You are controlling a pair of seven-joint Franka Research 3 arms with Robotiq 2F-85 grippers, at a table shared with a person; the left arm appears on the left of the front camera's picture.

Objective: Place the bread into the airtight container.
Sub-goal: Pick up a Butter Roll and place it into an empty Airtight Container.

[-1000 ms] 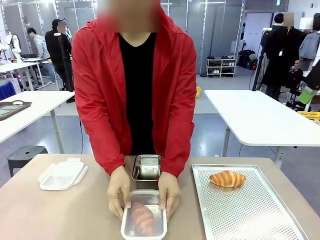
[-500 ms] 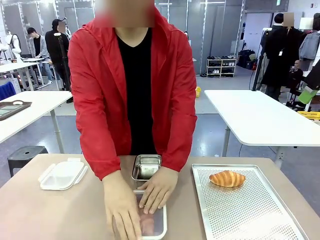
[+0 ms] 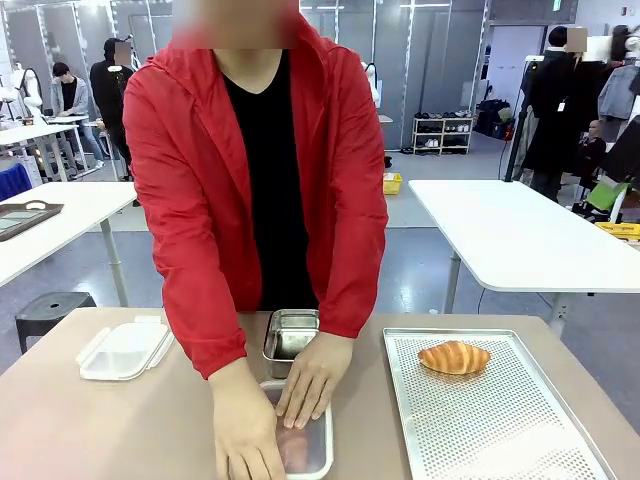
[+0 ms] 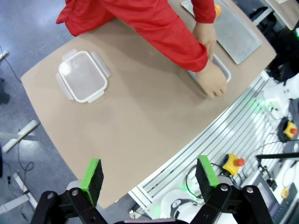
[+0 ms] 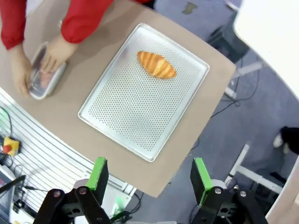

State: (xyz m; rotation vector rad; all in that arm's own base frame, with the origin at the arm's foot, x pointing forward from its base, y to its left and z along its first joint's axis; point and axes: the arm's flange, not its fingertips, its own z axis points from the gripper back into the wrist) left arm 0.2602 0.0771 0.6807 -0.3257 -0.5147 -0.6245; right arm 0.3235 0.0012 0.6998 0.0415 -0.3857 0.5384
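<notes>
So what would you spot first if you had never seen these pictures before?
First, the person in the bright red jacket leaning over the far side of the brown table, both hands flat on a small metal container with a clear lid at the near middle. Then the golden croissant, lying alone on the big perforated silver tray on the right.

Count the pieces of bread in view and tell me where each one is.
2. One croissant lies on the perforated tray at the robot's right. A second piece sits in the near steel container, mostly covered by the person's hands; more could be hidden there.
</notes>
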